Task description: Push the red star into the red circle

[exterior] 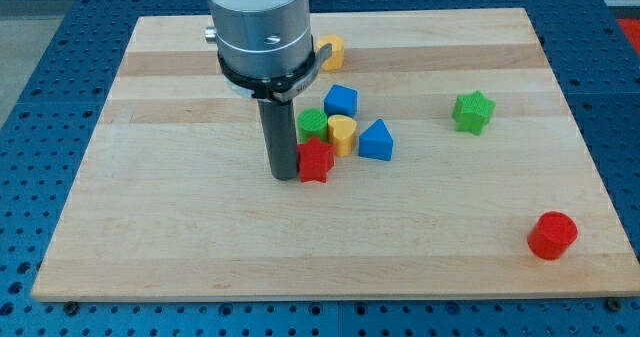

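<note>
The red star [317, 161] lies near the board's middle, at the bottom of a small cluster of blocks. My tip [283, 176] stands right against the star's left side, touching or nearly touching it. The red circle [553, 235], a short red cylinder, sits far off at the view's lower right, near the board's right edge.
Just above and right of the star sit a green block [311, 124], a yellow heart-like block [342, 133], a blue cube [341, 101] and a blue triangle [377, 140]. A yellow block [331, 50] peeks out behind the arm. A green star [473, 112] lies at the right.
</note>
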{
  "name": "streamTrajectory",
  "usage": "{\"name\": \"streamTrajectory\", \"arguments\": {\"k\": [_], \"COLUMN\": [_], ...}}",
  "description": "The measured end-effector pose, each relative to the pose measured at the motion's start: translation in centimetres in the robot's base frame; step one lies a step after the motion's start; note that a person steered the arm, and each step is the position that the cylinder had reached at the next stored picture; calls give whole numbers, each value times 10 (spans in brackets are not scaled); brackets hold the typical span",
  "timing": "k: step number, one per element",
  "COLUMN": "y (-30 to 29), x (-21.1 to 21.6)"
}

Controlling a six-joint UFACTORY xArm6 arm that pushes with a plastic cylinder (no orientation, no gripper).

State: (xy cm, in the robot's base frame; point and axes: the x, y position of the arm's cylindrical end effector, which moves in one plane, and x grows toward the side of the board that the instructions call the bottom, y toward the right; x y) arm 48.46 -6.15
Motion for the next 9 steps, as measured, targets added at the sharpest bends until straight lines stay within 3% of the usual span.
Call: {"name": "streamTrajectory", "arguments": {"k": [1, 2, 5, 6, 9], "y": [-35, -30, 60, 75, 36], "x": [-17, -25, -23, -1, 9]}}
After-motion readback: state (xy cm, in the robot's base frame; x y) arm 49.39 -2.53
